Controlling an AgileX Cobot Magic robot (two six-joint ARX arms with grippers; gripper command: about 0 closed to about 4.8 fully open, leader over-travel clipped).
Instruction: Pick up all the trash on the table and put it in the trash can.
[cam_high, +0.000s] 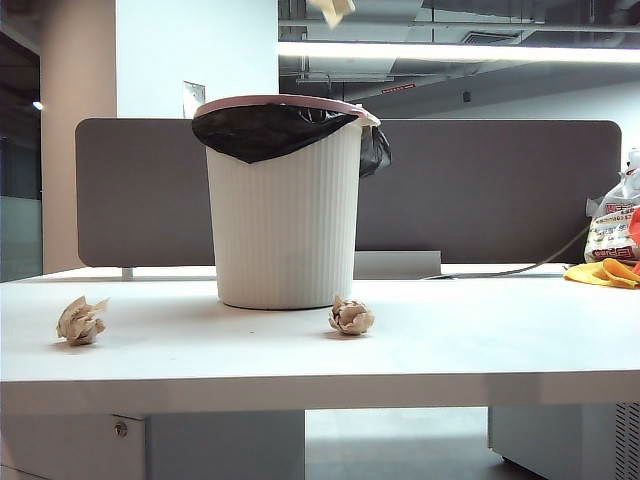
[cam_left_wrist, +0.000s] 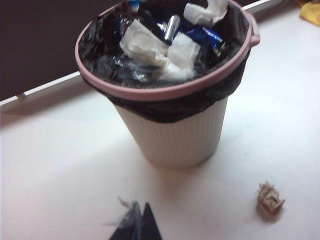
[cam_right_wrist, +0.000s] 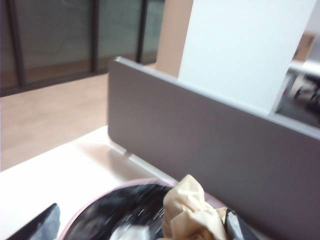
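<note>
On the worktop (cam_high: 480, 350), left of the trash can (cam_high: 285, 215), one crumpled wad of tan paper (cam_high: 80, 320) is lying well apart from the can's base. The can itself is standing upright in the middle, its pink rim (cam_left_wrist: 165, 92) ringing a black bag liner (cam_high: 265, 130), and the left wrist view is showing white paper scraps and blue wrappers (cam_left_wrist: 205, 35) sitting inside it. The left tool (cam_left_wrist: 137, 227) is hanging over the worktop on the near side of the can, its dark fingers pressed together and pinching nothing that can be made out. Just right of the can's base, a second wad (cam_high: 351, 316) is resting on the worktop. Above the can, at the very top of the exterior view, a third wad (cam_high: 335, 9) is showing; in the right wrist view this wad (cam_right_wrist: 192, 215) is sitting between the spread fingers (cam_right_wrist: 37, 225) of the right tool (cam_right_wrist: 140, 227), over the can's open mouth. Whether the fingers are touching it cannot be told. Behind the can a grey divider panel (cam_high: 480, 190) is standing, and far right of the can a white printed bag (cam_high: 610, 225) and yellow-orange items (cam_high: 605, 272) are lying.
</note>
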